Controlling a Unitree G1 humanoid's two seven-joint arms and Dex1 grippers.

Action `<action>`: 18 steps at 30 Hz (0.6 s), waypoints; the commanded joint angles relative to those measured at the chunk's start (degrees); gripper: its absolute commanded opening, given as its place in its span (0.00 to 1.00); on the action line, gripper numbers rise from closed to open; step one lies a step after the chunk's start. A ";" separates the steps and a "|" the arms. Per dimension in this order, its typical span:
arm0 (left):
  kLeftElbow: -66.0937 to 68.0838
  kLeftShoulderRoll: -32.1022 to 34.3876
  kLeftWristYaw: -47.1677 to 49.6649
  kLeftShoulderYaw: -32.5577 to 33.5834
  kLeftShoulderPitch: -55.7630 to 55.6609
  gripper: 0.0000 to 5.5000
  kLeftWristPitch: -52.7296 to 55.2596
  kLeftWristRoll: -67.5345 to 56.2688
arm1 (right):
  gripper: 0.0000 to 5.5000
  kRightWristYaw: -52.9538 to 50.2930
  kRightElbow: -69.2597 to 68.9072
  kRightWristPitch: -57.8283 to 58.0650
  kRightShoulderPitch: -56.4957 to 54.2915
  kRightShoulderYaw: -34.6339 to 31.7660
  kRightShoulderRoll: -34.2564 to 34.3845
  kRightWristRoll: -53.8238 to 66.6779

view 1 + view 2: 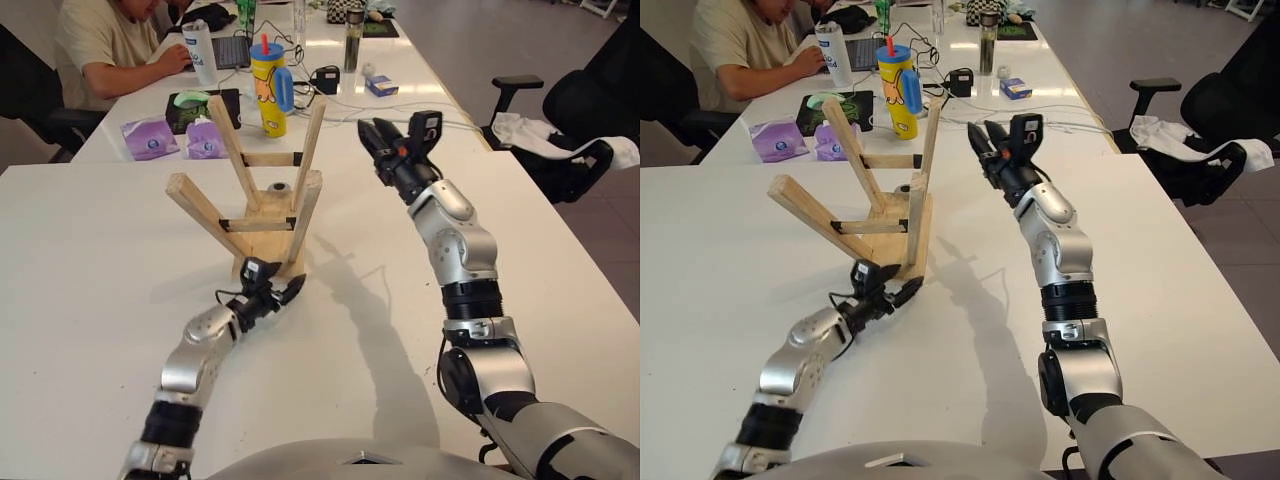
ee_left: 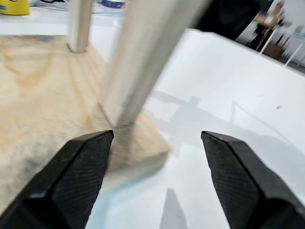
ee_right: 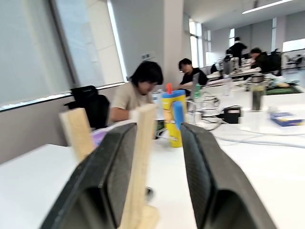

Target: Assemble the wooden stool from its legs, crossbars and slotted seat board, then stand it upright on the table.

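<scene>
Holding my left gripper (image 1: pixel 285 293) wide open, I have it at the near corner of the seat board (image 2: pixel 38 95), gripping nothing. My right gripper (image 1: pixel 372 128) hangs raised, fingers parted and empty, just right of the stool (image 1: pixel 305 215), which sits tipped on the table (image 1: pixel 90 260) with its legs up.

Far table (image 1: pixel 415 60) is carrying the clutter. Yellow cup (image 1: pixel 268 95) with red straw is standing at 12 o'clock. Purple packet (image 1: pixel 150 138) and second purple packet (image 1: pixel 205 140) are lying at 10, just beside a black mat (image 1: pixel 190 103). White bottle (image 1: pixel 200 52) and laptop (image 1: pixel 232 50) are sitting at 11. Dark flask (image 1: pixel 351 40), black adapter (image 1: pixel 325 78) and small blue box (image 1: pixel 381 86) are sitting at 1. Office chair (image 1: pixel 590 100) is standing at 3, with white cloth (image 1: pixel 525 130) lying over it.
</scene>
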 commanded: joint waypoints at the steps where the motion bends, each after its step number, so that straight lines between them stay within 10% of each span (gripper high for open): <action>1: -9.88 -0.65 3.96 6.77 13.06 0.62 -10.97 1.84 | 0.31 -9.12 -9.67 6.61 11.22 1.58 3.13 -3.49; 10: -13.53 -0.18 23.06 23.20 1.81 0.62 -8.18 5.13 | 0.31 -16.16 -26.86 14.43 21.86 5.43 8.21 -4.48; 18: -10.00 0.53 23.42 14.87 -12.19 0.62 3.03 8.37 | 0.31 -14.05 -24.98 18.31 12.45 17.85 15.48 -4.95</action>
